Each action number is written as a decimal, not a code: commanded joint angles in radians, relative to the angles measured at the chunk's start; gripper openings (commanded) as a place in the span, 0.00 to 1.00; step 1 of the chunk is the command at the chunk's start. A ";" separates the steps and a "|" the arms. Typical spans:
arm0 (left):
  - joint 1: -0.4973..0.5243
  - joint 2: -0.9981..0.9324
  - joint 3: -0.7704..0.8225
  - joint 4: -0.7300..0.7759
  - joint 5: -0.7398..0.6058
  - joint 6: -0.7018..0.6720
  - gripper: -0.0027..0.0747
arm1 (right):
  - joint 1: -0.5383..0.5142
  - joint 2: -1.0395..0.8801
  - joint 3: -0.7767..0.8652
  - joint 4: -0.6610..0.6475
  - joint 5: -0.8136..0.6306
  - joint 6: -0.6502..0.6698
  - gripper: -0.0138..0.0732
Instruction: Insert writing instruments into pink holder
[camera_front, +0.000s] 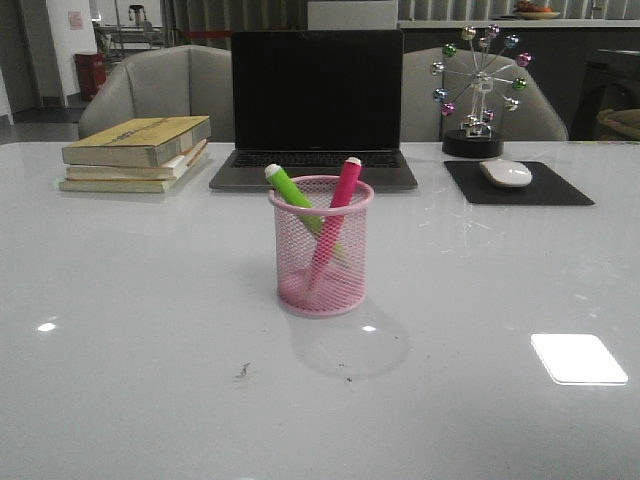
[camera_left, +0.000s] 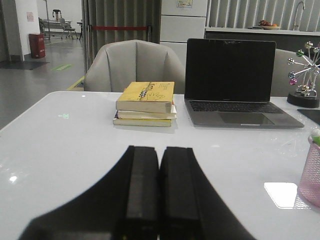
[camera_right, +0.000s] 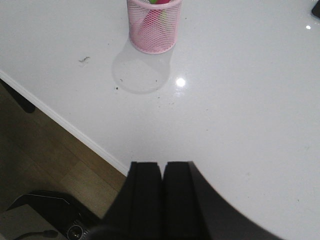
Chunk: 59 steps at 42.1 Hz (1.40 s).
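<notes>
The pink holder (camera_front: 321, 250) stands upright mid-table. Both markers lean inside it: the lime green one (camera_front: 291, 188) tilts left, the magenta one (camera_front: 343, 185) tilts right, whitish ends up. The right wrist view shows the same holder (camera_right: 153, 27) far ahead, with marker tips at its rim. Its mesh edge (camera_left: 312, 172) shows in the left wrist view. My left gripper (camera_left: 159, 152) is shut on nothing, well above the table and well left of the holder. My right gripper (camera_right: 163, 167) is shut and empty, near the table's front edge. Neither arm shows in the front view.
A stack of books (camera_front: 140, 152) lies back left, an open laptop (camera_front: 315, 110) behind the holder, a ferris-wheel ornament (camera_front: 480, 90) and a mouse (camera_front: 506, 173) on a black pad back right. The table's edge (camera_right: 65, 125) and floor show beside the right gripper.
</notes>
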 joint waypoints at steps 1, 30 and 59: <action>-0.006 -0.022 0.005 0.000 -0.094 0.001 0.15 | -0.008 -0.002 -0.025 -0.016 -0.063 -0.002 0.19; -0.006 -0.020 0.005 0.000 -0.146 0.001 0.15 | -0.008 -0.002 -0.025 -0.016 -0.063 -0.002 0.19; -0.006 -0.020 0.005 0.000 -0.146 0.001 0.15 | -0.011 -0.017 -0.016 -0.016 -0.065 -0.002 0.19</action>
